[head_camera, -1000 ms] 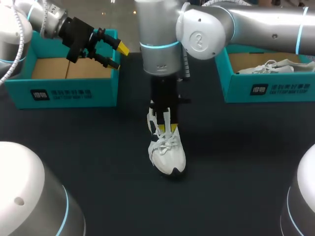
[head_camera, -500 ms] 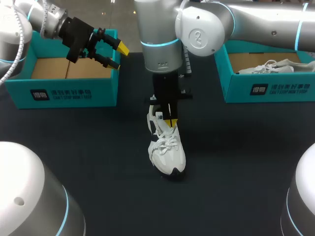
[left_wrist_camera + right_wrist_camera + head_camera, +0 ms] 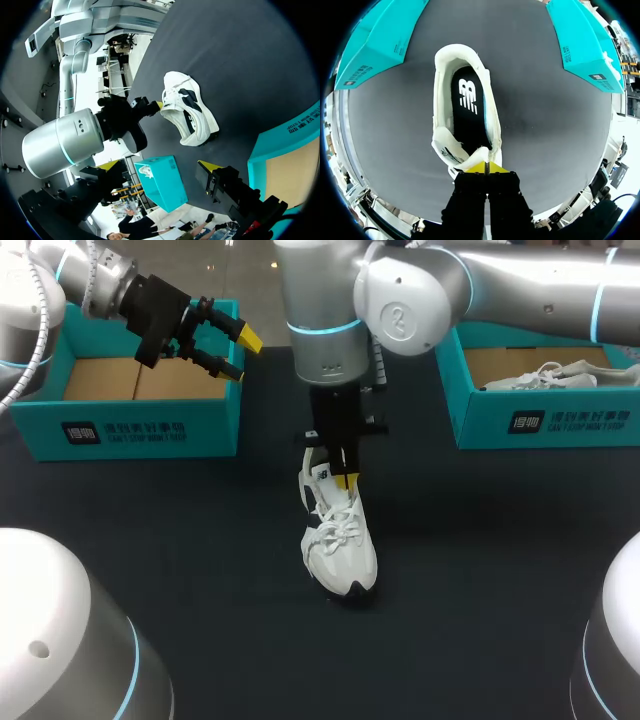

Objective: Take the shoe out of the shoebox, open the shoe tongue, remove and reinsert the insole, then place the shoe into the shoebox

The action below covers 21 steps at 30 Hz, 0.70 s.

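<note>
A white shoe (image 3: 340,550) stands upright on its sole in the middle of a dark table (image 3: 480,570), toe toward the near edge and heel toward the far side. It is well apart from everything else on the table, with dark surface on all sides of it.

The right arm comes in from the right and hangs straight down over the back half of the shoe. The right gripper (image 3: 346,482) has its 2 yellow tips pressed close together, pinching the top edge of the tongue (image 3: 470,161). In the right wrist view, a black insole (image 3: 467,110) lies flat inside the shoe ahead of the tips.

Farther back, 2 teal shoeboxes sit near the far edge. The left shoebox (image 3: 130,430) shows a brown cardboard floor. The left gripper (image 3: 240,355) hovers over its right rim, fingers spread wide and holding nothing. The right shoebox (image 3: 545,425) holds a second white shoe (image 3: 550,375). The right arm's upright column stands between the 2 boxes.
</note>
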{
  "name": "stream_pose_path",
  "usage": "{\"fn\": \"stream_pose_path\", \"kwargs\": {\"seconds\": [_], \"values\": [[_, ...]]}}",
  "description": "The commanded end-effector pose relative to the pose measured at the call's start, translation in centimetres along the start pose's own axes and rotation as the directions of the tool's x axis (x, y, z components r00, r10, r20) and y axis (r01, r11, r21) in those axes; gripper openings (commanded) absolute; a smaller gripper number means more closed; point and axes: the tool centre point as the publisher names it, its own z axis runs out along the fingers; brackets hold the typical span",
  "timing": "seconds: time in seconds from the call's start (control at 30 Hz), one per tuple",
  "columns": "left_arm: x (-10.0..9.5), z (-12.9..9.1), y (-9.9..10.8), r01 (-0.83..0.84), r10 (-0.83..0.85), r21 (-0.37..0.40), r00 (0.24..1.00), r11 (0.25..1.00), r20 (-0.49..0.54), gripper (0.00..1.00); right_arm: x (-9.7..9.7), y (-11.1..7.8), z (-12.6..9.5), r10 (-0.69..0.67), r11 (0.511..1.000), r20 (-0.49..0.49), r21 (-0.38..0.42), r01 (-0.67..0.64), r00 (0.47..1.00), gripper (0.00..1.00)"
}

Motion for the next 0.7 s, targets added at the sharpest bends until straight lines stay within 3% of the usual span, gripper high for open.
{"fn": "stream_pose_path", "kwargs": {"seconds": [0.03, 0.37, 0.7], "values": [[0.0, 0.0, 0.0, -0.001, 0.001, 0.001, 1.000, 1.000, -0.003, 1.00, 0.1, -1.0, -1.0, 0.007, 1.000, 0.012, 0.001, -0.007, 1.000, 0.00], [0.0, 0.0, 0.0, -0.001, 0.001, 0.001, 1.000, 1.000, -0.003, 1.00, 1.3, -3.3, -1.7, 0.004, 1.000, -0.005, 0.020, -0.004, 1.000, 0.00], [0.0, 0.0, 0.0, -0.001, 0.001, 0.001, 1.000, 1.000, -0.003, 1.00, 1.5, -0.3, -0.1, -0.017, 0.999, -0.024, -0.040, 0.016, 1.000, 0.00]]}}
